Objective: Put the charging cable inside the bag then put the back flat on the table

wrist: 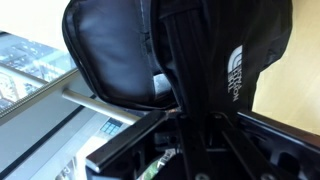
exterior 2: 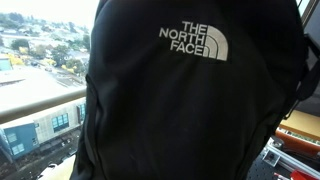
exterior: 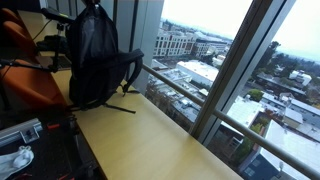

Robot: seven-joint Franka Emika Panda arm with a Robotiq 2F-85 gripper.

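The bag (exterior: 93, 58), a large black backpack, is held upright by my gripper over the table (exterior: 150, 140), its straps trailing onto the wood. It fills an exterior view (exterior 2: 190, 100) with its white logo facing the camera. In the wrist view the bag (wrist: 110, 50) hangs right in front of me, and a black strap runs down between my gripper's jaws (wrist: 185, 112), which look shut on it. In an exterior view my gripper (exterior: 95, 6) is at the bag's top. The charging cable is not in view. A small pale patch shows at the bag's seam, but I cannot tell what it is.
An orange chair (exterior: 25, 70) stands beside the bag at the table's side. Tall windows with a dark mullion (exterior: 230, 70) run along the table's long edge. Black equipment (exterior: 20, 140) sits by the near corner of the table. Windows stand behind the bag.
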